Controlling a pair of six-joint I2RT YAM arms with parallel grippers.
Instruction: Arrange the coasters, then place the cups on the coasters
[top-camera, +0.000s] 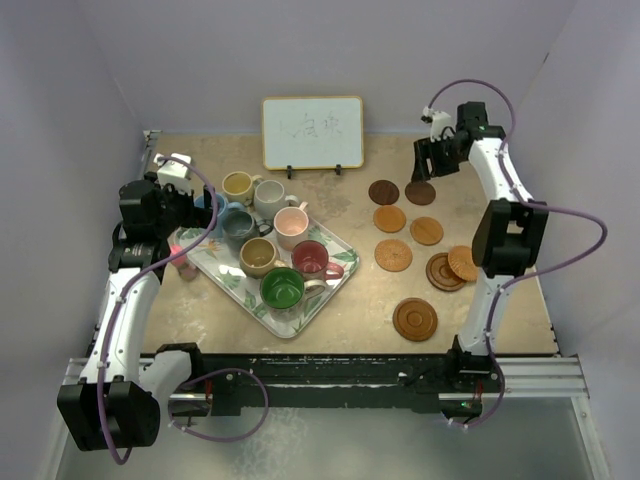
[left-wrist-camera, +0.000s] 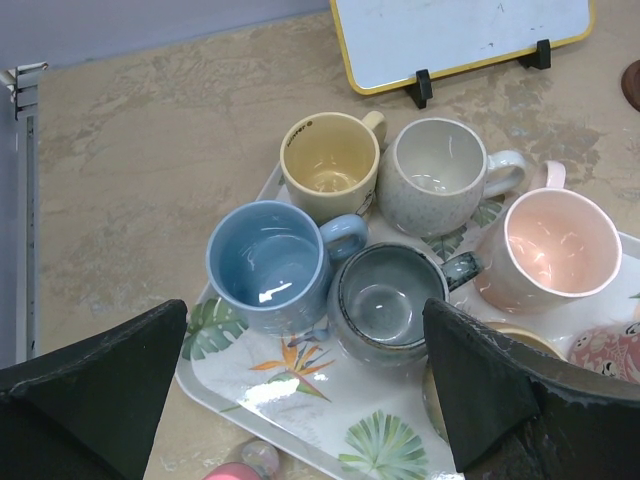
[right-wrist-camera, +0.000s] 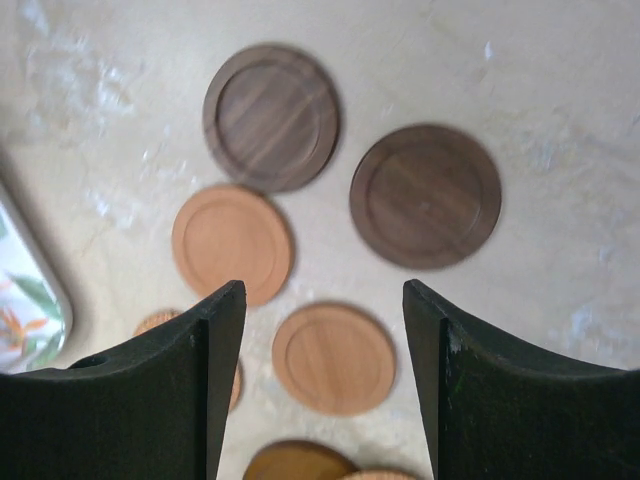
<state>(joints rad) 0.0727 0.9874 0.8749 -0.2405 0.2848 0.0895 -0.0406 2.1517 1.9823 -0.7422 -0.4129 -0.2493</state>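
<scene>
The coasters (top-camera: 390, 218) lay flat and scattered to the right of the leaf-patterned tray (top-camera: 232, 281), all on the right arm's side. The right gripper (right-wrist-camera: 322, 288) hung over them, jaws apart and empty, with two dark brown coasters (right-wrist-camera: 425, 195) just ahead of its fingertips. The left gripper (left-wrist-camera: 302, 310), spread wide and empty, hovered over the cups (left-wrist-camera: 265, 265) on the tray, so the right arm looked nearer for arranging.

Lit evenly from overhead, casting soft shadows beside the cups (left-wrist-camera: 265, 265). Shows white glints on their glaze and the tray (left-wrist-camera: 300, 395). Blurs the coasters (right-wrist-camera: 425, 195) slightly in the right wrist view.
</scene>
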